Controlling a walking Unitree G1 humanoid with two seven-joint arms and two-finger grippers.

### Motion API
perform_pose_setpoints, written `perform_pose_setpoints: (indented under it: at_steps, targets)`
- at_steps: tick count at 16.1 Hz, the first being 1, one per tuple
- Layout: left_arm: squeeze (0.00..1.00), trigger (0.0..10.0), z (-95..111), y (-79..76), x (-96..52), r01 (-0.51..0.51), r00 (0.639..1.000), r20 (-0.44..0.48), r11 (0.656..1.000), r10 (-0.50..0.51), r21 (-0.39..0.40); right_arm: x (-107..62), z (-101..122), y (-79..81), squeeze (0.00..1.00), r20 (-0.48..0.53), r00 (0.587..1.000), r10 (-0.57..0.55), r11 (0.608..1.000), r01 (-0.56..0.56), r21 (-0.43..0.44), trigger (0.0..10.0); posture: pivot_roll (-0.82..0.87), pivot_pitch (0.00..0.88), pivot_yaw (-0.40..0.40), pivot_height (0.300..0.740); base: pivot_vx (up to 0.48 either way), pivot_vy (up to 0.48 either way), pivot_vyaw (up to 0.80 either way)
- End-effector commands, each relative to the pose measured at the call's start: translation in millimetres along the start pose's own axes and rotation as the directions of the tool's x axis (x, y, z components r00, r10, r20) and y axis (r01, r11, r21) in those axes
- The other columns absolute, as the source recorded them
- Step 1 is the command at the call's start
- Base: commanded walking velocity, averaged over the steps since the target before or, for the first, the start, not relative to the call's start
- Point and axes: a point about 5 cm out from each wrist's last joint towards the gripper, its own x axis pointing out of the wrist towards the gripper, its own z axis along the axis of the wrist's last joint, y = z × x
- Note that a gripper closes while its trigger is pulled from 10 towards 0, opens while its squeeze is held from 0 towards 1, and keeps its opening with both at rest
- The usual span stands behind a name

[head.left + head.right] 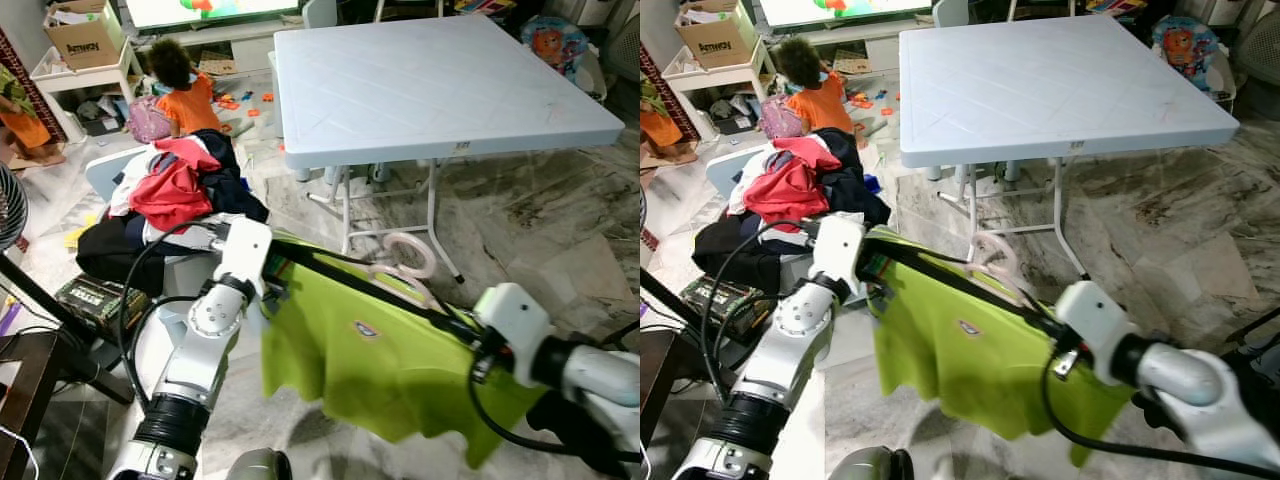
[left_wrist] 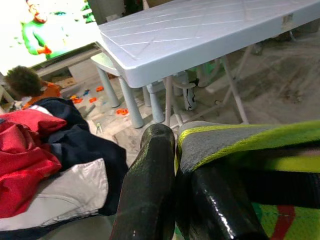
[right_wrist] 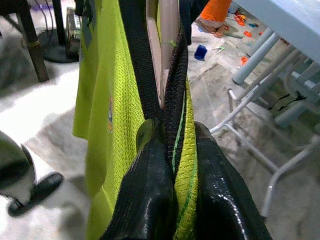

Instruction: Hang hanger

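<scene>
The robot is holding a lime-green shirt [image 1: 370, 350] stretched between its two arms, low over the marble floor [image 1: 560, 230]. The right gripper [image 3: 172, 150] is pinching the shirt's black-trimmed edge, its two black fingers pressed together on the fabric. The left gripper [image 2: 175, 165] is gripping the other end of the same edge, its fingers [image 2: 150, 190] closed tight on the green and black cloth. The shirt is sagging down from that taut line, a small badge showing on its chest.

A pale pink hanger [image 1: 405, 262] is sitting at the top of the shirt, between the two grippers; its round hook is sticking up above the black trim, toward the table legs. In the right wrist view a pale bar of it is running alongside the black trim.

Just beyond the left arm, a heap of red, white and dark clothes [image 1: 180, 190] is lying piled on a light chair [image 1: 105, 170]. Behind the hanger, a large pale-blue folding table [image 1: 430, 80] is standing on thin white legs. Farther back, past the table's far-left corner, a child in an orange top [image 1: 180, 90] is sitting on the floor among scattered small toys, near a cardboard box [image 1: 85, 35] on a white stand.
</scene>
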Motion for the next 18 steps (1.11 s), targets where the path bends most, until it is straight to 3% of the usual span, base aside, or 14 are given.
perform_pose_setpoints:
  at_steps: [1, 4, 8, 9, 12, 13, 16, 17, 18]
  targets:
    - [0.00, 0.0, -5, 48.8, -6.1, -0.206, 0.978, -0.041, 0.979, 0.206, -0.001, -31.6, -27, -29.4, 0.00, -0.166, 0.978, -0.130, 0.992, 0.126, -0.031, 10.0, -0.11, 0.006, 0.049, 0.740, 0.000, 0.000, 0.00]
    - [0.00, 0.0, -7, 47.5, -5.5, -0.213, 0.975, -0.064, 0.976, 0.211, -0.041, -49.2, -36, -40.3, 0.00, -0.209, 0.971, -0.119, 0.990, 0.099, -0.104, 10.0, -0.11, 0.007, 0.052, 0.740, 0.000, 0.000, 0.00]
    - [0.00, 0.0, -15, 54.0, -7.9, -0.247, 0.964, -0.123, 0.964, 0.234, -0.101, -74.9, -21, -49.5, 0.00, -0.157, 0.987, -0.013, 0.998, 0.004, -0.060, 10.0, -0.12, 0.007, 0.064, 0.740, 0.000, 0.000, 0.00]
    - [0.00, 0.0, -17, 55.2, -8.0, -0.251, 0.963, -0.132, 0.962, 0.236, -0.110, -87.9, -7, -57.2, 0.00, -0.102, 0.995, 0.016, 0.999, -0.021, -0.048, 10.0, -0.12, 0.008, 0.066, 0.740, 0.000, 0.000, 0.00]
    - [0.00, 0.4, -20, 53.4, -8.3, -0.246, 0.962, -0.159, 0.958, 0.223, -0.147, -106.3, 18, -68.9, 0.00, 0.019, 0.998, 0.065, 0.998, -0.065, -0.006, 10.0, -0.13, 0.007, 0.070, 0.740, 0.000, 0.000, 0.00]
    - [0.00, 0.4, -22, 52.4, -8.9, -0.247, 0.960, -0.176, 0.954, 0.217, -0.171, -118.0, 21, -70.3, 0.00, 0.003, 0.992, 0.123, 0.992, -0.123, -0.005, 10.0, -0.13, 0.006, 0.072, 0.740, 0.000, 0.000, 0.00]
    - [0.00, 0.9, -24, 52.9, -9.2, -0.238, 0.961, -0.188, 0.951, 0.202, -0.198, -134.6, 22, -76.2, 0.00, -0.058, 0.985, 0.161, 0.986, -0.162, -0.026, 10.0, -0.13, 0.006, 0.076, 0.740, 0.000, 0.000, 0.00]
    - [0.00, 1.5, -27, 50.3, -9.2, -0.224, 0.962, -0.212, 0.946, 0.175, -0.236, -139.9, 33, -80.7, 0.00, -0.003, 0.987, 0.162, 0.987, -0.162, -0.019, 10.0, -0.13, 0.006, 0.078, 0.740, 0.000, 0.000, 0.00]
    - [0.00, 1.5, -28, 49.5, -9.3, -0.222, 0.961, -0.217, 0.944, 0.169, -0.246, -140.4, 37, -81.3, 0.00, 0.023, 0.986, 0.164, 0.986, -0.164, -0.007, 10.0, -0.13, 0.006, 0.078, 0.740, 0.000, 0.000, 0.00]
